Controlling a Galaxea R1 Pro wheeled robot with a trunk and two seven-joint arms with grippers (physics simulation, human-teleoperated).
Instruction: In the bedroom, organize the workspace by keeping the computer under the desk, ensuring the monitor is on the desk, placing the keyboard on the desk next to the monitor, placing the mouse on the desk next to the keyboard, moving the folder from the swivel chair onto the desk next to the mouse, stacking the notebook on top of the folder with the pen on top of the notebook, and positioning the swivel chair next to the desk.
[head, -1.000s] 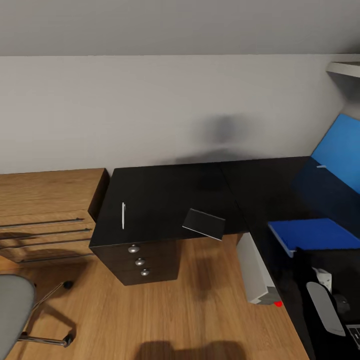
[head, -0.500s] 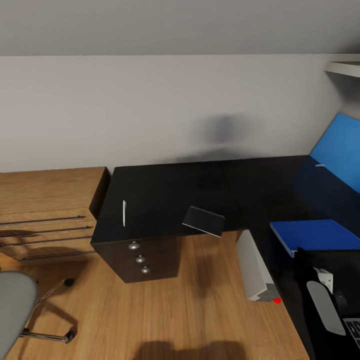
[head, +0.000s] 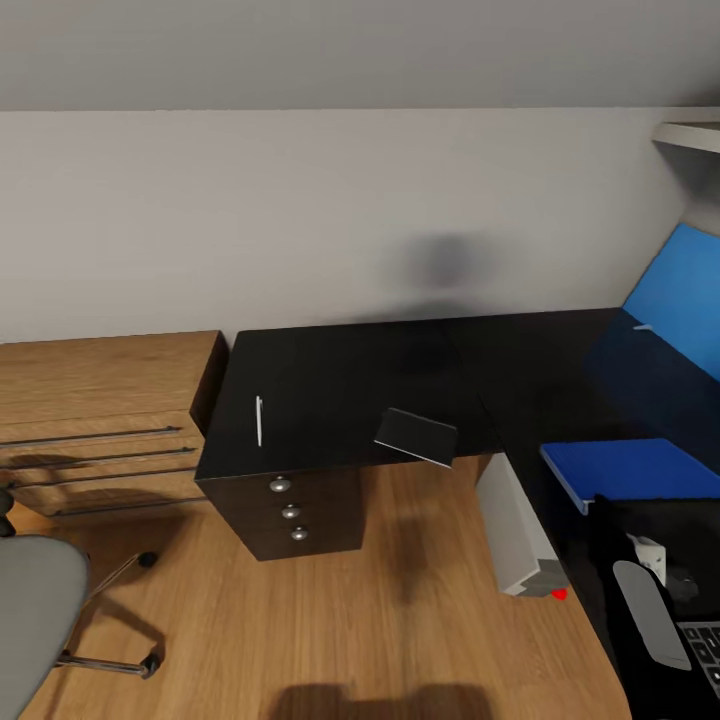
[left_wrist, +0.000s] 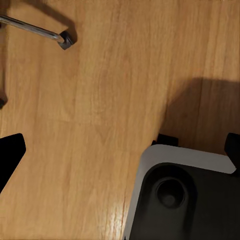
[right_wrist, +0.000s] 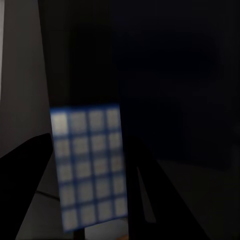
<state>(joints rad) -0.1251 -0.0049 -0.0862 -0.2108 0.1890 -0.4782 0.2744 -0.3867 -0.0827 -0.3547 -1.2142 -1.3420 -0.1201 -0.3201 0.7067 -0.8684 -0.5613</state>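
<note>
Head view gave us the black L-shaped desk (head: 520, 370) running along the grey wall and turning toward us on the right, with its bright blue back panel (head: 680, 295) at the far right. We saw the pen (head: 259, 420) lying on the left part of the black top, above a black three-drawer cabinet (head: 290, 510). The notebook (head: 416, 437) lay to the right of the pen, well apart from it, at the near edge of the top with one corner hanging past it. The blue folder (head: 640, 470) rested flat on the right wing of the desk. Nearer to us on that wing we could see the corner of the keyboard (head: 703, 645). The computer (head: 515, 530) stood on the wood floor (head: 380, 620) under the desk's inner corner. The swivel chair (head: 35, 610) sat at the near left, well apart from the desk, in front of a light wooden drawer chest (head: 100, 420).

Left wrist view looked down at the floor, one chair castor (left_wrist: 65, 39) and part of the robot's base (left_wrist: 185, 195). Right wrist view was dark and blurred, with a pale checked patch (right_wrist: 90, 165). We could not tell whether either gripper's fingers were apart or together.
</note>
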